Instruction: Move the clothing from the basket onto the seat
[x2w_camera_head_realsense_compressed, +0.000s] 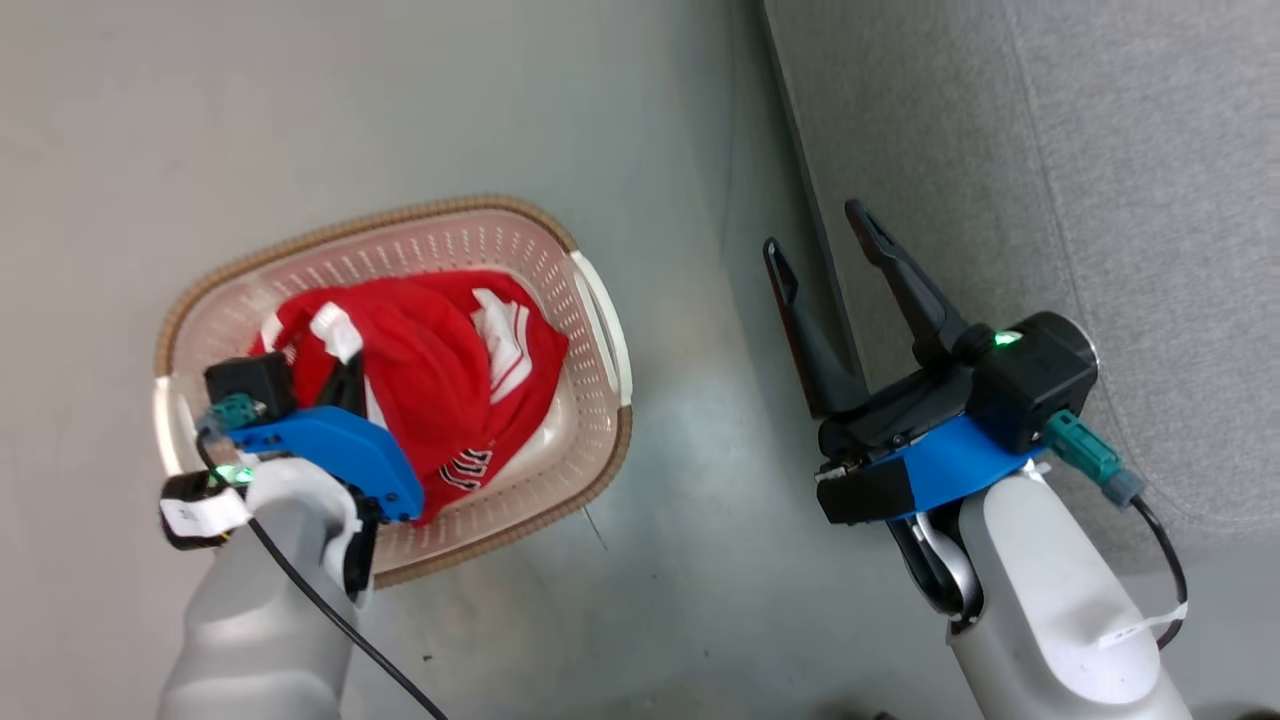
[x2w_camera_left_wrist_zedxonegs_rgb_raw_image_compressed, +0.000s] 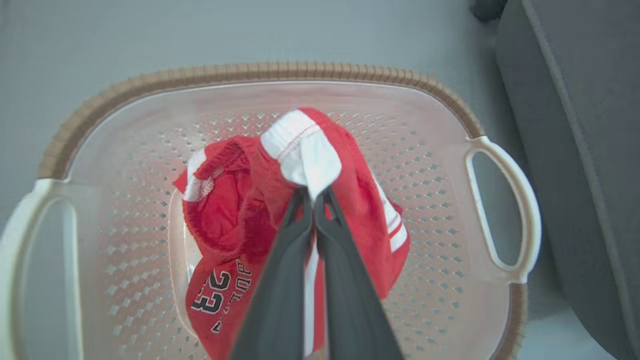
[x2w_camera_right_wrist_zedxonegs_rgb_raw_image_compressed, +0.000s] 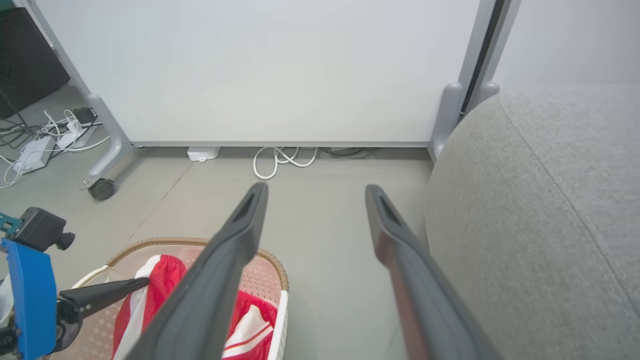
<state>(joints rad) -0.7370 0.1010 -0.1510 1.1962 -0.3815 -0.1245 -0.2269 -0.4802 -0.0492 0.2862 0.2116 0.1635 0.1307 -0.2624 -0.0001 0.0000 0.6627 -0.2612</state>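
Note:
Red clothing (x2w_camera_head_realsense_compressed: 440, 370) with white stripes lies bunched in the cream basket (x2w_camera_head_realsense_compressed: 600, 330) on the floor. My left gripper (x2w_camera_left_wrist_zedxonegs_rgb_raw_image_compressed: 315, 192) reaches down into the basket, its fingers pressed together on a white-trimmed fold of the clothing (x2w_camera_left_wrist_zedxonegs_rgb_raw_image_compressed: 300, 150), pinched up into a peak. In the head view the left gripper (x2w_camera_head_realsense_compressed: 345, 375) sits over the pile's left side. My right gripper (x2w_camera_head_realsense_compressed: 815, 232) hangs open and empty above the floor, beside the edge of the grey seat (x2w_camera_head_realsense_compressed: 1100, 150). The right wrist view shows its spread fingers (x2w_camera_right_wrist_zedxonegs_rgb_raw_image_compressed: 240, 235), the basket (x2w_camera_right_wrist_zedxonegs_rgb_raw_image_compressed: 280, 275) and the seat (x2w_camera_right_wrist_zedxonegs_rgb_raw_image_compressed: 540, 200).
The basket stands on smooth grey floor (x2w_camera_head_realsense_compressed: 680, 500) left of the sofa. A white partition on castors (x2w_camera_right_wrist_zedxonegs_rgb_raw_image_compressed: 102, 189) stands beyond, with cables (x2w_camera_right_wrist_zedxonegs_rgb_raw_image_compressed: 280, 160) and a power strip (x2w_camera_right_wrist_zedxonegs_rgb_raw_image_compressed: 35, 152) along its foot.

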